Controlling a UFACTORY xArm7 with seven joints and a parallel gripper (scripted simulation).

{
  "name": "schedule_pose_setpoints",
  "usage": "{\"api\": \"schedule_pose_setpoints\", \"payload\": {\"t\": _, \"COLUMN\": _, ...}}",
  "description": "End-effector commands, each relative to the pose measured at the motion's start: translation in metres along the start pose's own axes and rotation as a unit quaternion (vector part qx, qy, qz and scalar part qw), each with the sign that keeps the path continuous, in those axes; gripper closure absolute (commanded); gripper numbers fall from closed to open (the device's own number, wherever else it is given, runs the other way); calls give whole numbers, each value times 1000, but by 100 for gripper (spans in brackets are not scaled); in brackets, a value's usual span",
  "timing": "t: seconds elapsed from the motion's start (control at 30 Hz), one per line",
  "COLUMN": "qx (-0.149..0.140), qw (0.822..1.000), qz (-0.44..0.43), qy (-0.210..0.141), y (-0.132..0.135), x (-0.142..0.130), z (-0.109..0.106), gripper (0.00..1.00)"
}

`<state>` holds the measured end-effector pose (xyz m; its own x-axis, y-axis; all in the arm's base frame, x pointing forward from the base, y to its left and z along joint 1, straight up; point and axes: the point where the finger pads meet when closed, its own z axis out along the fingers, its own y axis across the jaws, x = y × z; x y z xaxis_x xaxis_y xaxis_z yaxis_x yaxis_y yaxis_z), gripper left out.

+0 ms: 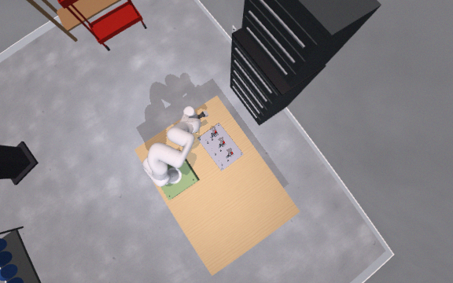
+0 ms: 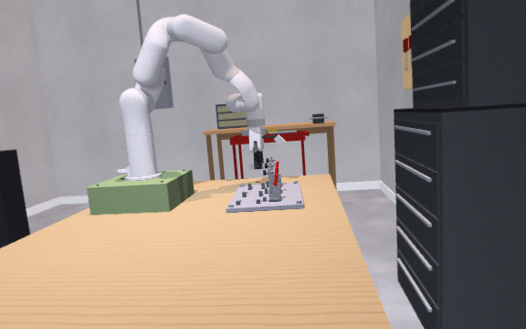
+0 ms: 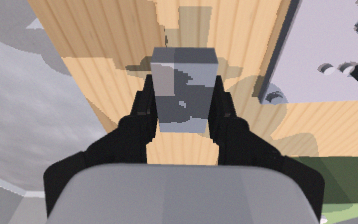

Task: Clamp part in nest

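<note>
My gripper (image 3: 183, 89) (image 1: 202, 115) (image 2: 257, 161) is shut on the grey block part (image 3: 182, 85). It grips the part by its two long sides and holds it a little above the wooden table (image 3: 105, 45), beyond the far end of the fixture plate (image 1: 209, 148) (image 2: 292, 201) (image 3: 325, 45). In the wrist view, the plate's corner lies to the right of the part. The plate carries three nests, each with rest pads and a red-handled clamp (image 1: 222, 142). In the exterior view, one red handle (image 2: 276, 173) stands upright. The part is too small to make out in the top and exterior views.
The arm's green base block (image 1: 181, 184) (image 2: 140, 196) stands on the table beside the plate. A tall black drawer cabinet (image 1: 281, 59) (image 2: 473, 183) stands past the table's far side. The table's edge runs close behind the gripper.
</note>
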<state>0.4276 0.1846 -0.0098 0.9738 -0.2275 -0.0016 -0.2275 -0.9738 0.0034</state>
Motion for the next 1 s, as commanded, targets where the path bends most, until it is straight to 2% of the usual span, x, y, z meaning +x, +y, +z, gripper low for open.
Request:
{"api": "schedule_pose_setpoints", "payload": {"t": 0.0, "qx": 1, "qw": 1000, "qz": 0, "qy": 0, "y": 0, "x": 1, "z": -16, "gripper": 100}}
{"api": "schedule_pose_setpoints", "payload": {"t": 0.4, "qx": 1, "qw": 1000, "qz": 0, "qy": 0, "y": 0, "x": 1, "z": -51, "gripper": 100}}
{"api": "schedule_pose_setpoints", "payload": {"t": 0.97, "qx": 1, "qw": 1000, "qz": 0, "qy": 0, "y": 0, "x": 1, "z": -57, "gripper": 100}}
